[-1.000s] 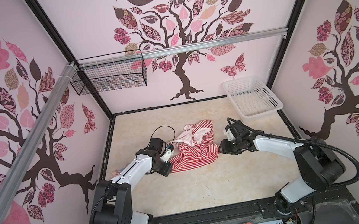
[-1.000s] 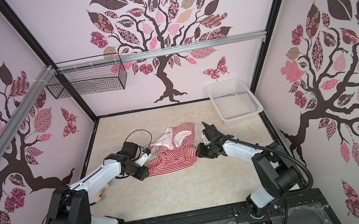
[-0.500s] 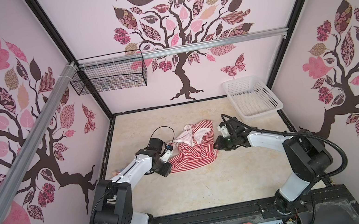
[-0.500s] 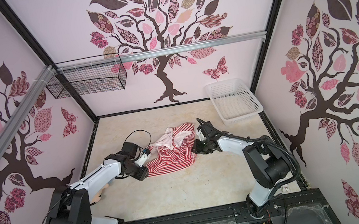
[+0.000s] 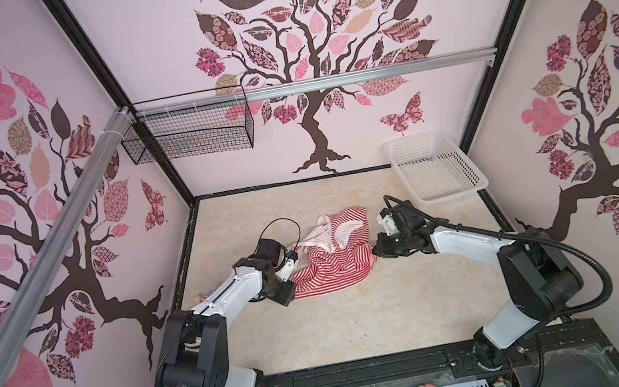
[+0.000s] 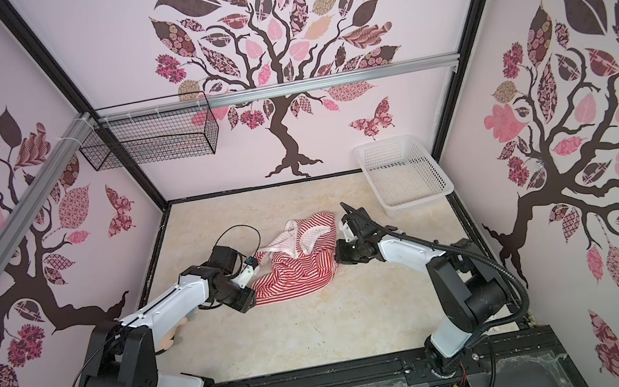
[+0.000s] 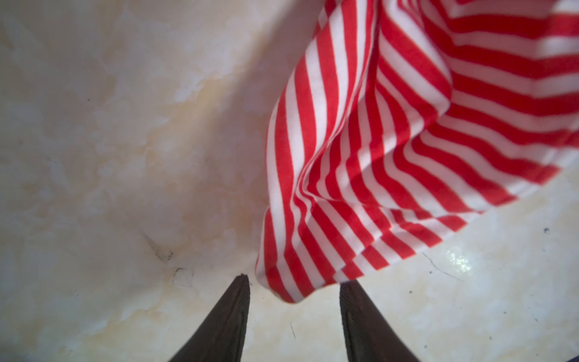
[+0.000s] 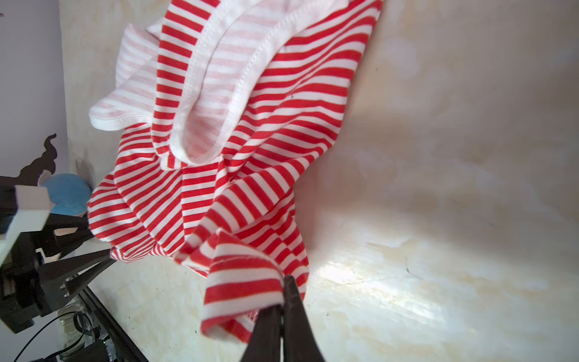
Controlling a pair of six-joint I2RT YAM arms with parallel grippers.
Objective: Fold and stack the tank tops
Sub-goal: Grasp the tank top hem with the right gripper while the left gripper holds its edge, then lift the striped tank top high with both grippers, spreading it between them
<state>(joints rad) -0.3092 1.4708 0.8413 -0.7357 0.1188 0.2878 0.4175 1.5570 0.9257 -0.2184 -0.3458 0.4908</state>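
While the right pincer (image 8: 283, 301) pinches its edge, the tank top (image 8: 219, 175) lies crumpled.

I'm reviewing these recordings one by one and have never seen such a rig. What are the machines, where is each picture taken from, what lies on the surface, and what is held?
Two robot arms stand at the near edge of a beige table, each ending in a two-fingered pincer. Both top views look down from overhead; the other two pictures come from cameras on the arms' wrists. A crumpled red-and-white striped tank top lies mid-table, with a white plastic basket in the far right corner. The right pincer is shut on a fold of the tank top's edge. The left pincer is open, with a corner of the cloth between its fingers, not yet gripped.
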